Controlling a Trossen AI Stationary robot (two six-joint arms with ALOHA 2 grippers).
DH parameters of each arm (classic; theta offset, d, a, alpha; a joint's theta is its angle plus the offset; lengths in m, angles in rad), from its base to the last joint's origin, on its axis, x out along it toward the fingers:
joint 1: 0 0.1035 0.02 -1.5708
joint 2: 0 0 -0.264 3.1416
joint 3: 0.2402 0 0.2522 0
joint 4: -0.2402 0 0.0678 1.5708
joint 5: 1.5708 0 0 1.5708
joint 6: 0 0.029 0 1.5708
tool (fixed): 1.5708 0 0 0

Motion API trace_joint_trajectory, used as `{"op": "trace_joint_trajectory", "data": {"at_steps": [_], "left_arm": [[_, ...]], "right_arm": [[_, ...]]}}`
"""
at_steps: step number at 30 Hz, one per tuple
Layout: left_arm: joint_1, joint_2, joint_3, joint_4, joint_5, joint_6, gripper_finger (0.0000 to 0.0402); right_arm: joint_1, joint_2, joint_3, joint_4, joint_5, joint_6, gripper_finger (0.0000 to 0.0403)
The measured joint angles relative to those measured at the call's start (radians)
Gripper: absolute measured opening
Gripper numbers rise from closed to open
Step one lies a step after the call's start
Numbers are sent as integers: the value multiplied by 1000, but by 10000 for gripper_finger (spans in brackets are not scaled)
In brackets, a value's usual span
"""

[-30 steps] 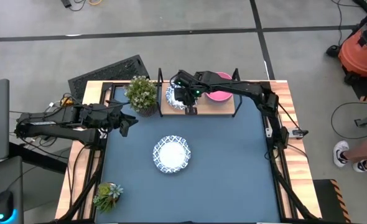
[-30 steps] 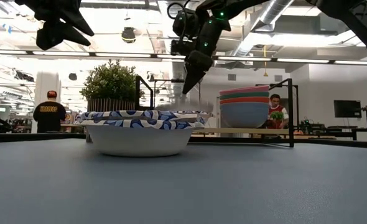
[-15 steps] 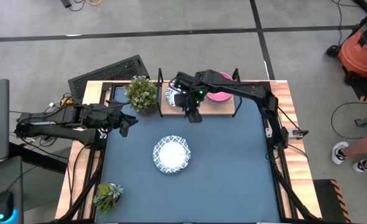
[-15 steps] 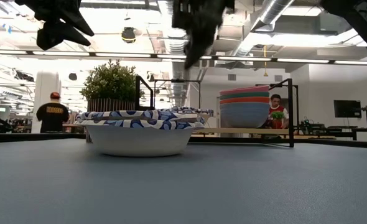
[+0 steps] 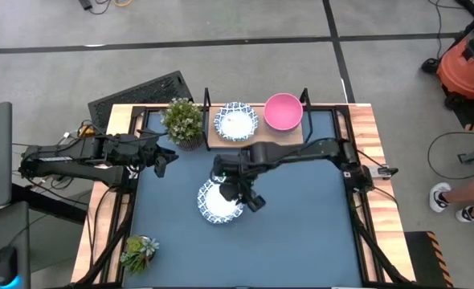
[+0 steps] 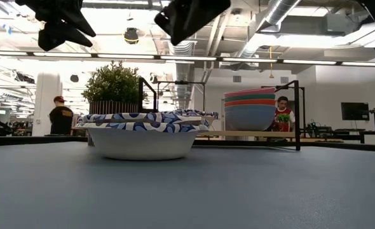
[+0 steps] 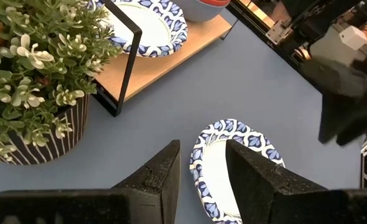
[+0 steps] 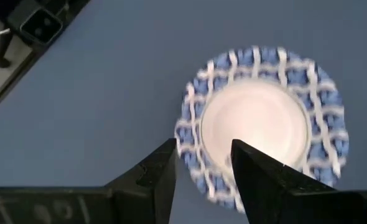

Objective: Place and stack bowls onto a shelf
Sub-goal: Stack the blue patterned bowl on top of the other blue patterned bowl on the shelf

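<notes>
Where the blue tabletop (image 5: 301,217) was inspected from above, one white bowl with a blue patterned rim (image 5: 219,201) sat near its middle, holding nothing. On the shelf (image 5: 253,139) at the far edge stood a second blue-rimmed bowl (image 5: 236,120), also without contents, and beside it the pink bowl (image 5: 283,111). From table height the pink bowl proved to top a stack (image 6: 249,109), with orange-red, green and blue bowls showing beneath it.

The right gripper (image 5: 243,193) hung directly over the bowl on the tabletop, above its rim and not touching it; the right wrist view showed its fingers (image 8: 158,175) spread narrowly apart and holding nothing. The left gripper (image 5: 163,159) waited at the left side of the table, near the tall potted plant (image 5: 182,122), its fingers (image 7: 158,179) likewise slightly parted and holding nothing.

That plant stood just beside the shelf's left black end post (image 7: 122,38). A smaller potted plant (image 5: 138,252) sat at the near left corner, well apart from the bowls. Two persons (image 6: 61,116) (image 6: 280,113) were visible in the room beyond.
</notes>
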Motion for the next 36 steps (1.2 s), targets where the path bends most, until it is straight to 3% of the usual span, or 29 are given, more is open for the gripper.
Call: {"op": "trace_joint_trajectory", "data": {"at_steps": [17, 36], "left_arm": [[0, 0, 0, -49, 1, -26, 112], [0, 0, 0, -60, 1, -33, 112]], "right_arm": [[63, -2, -349, 378, 3, 135, 175], [95, -2, -474, 617, 74, 223, 175]]}}
